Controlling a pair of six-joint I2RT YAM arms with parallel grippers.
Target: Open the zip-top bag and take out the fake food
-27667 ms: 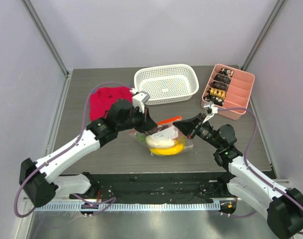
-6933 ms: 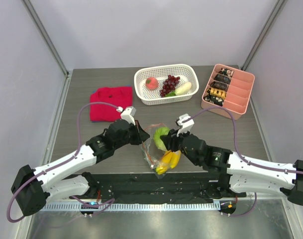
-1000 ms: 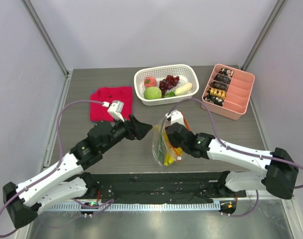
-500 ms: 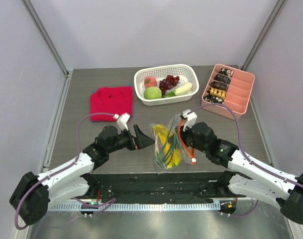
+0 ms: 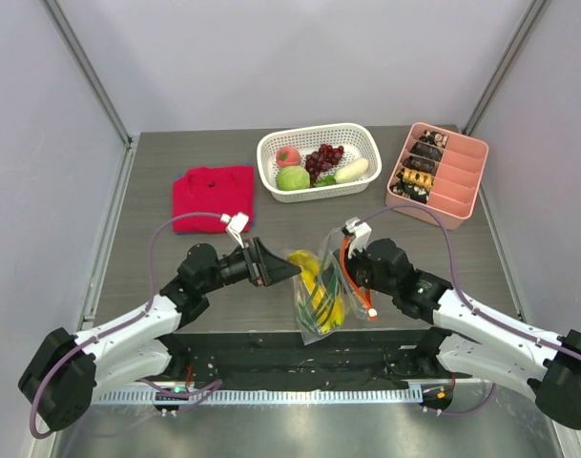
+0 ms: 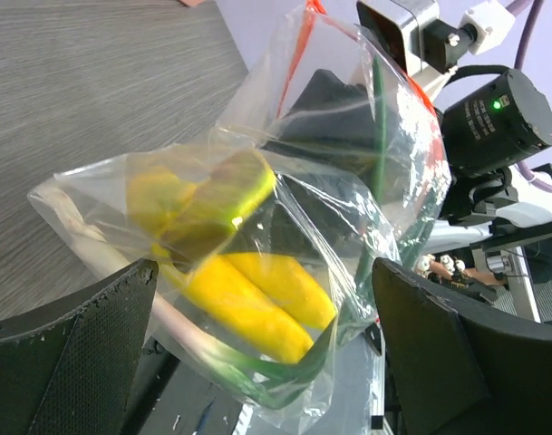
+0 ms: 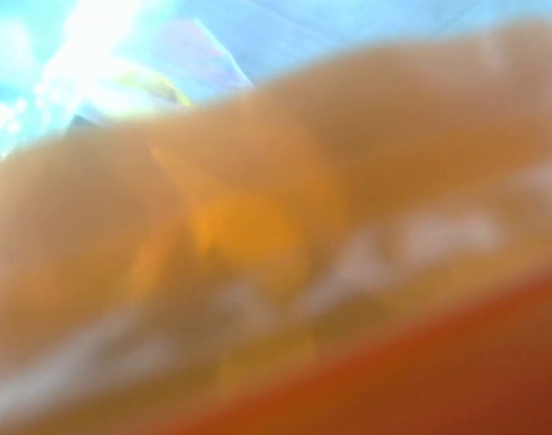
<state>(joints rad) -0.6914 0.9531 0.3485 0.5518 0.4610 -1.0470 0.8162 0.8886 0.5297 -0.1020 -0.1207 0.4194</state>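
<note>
1. Centre-low in the top view, the zip-top bag [image 5: 321, 305] is held up over the surface [image 5: 137, 219], its orange strip [image 5: 359, 286] seemingly clamped in the right pincer [image 5: 351, 263].
2. Beside it, the left pincer [image 5: 286, 271] stands wide apart, facing the yellow bananas [image 6: 257, 294] inside.
3. Best to enter through the mouth, not the film, and close on one banana.

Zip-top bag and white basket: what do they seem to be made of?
The zip-top bag looks like thin clear glossy plastic film: it crinkles, glints and shows the bananas through it. The basket looks like rigid white moulded plastic, going by its even perforated walls.
</note>
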